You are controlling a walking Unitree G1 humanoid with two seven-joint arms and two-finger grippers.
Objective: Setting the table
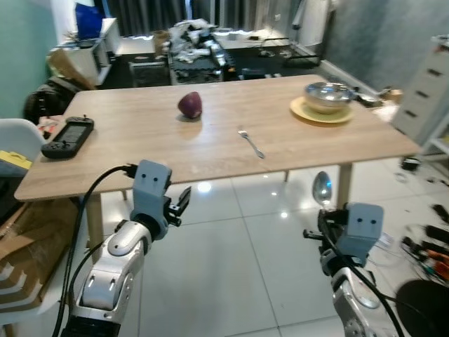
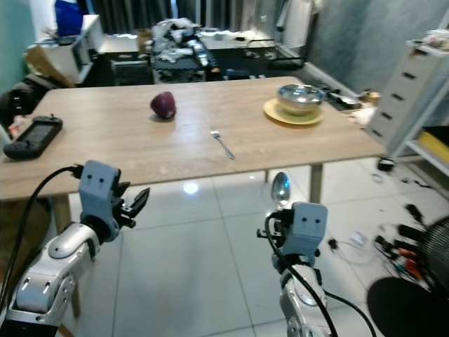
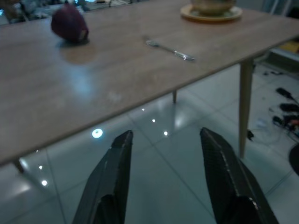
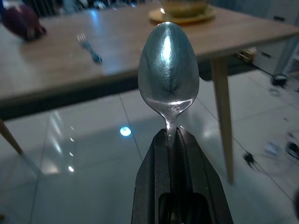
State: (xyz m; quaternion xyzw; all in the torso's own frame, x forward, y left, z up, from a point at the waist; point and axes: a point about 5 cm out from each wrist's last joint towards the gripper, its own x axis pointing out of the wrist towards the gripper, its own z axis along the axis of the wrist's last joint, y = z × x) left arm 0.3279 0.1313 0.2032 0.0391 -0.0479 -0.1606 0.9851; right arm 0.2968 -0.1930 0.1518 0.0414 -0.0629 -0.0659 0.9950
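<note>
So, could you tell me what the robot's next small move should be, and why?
Probably step closer and bring the right gripper over the table edge. It is shut on the spoon, held upright a little above table height, while the fork and the bowl on its plate already lie ahead.

No text, label, brand, number or sign can be read on anything on or around the table [image 1: 140,151]
</note>
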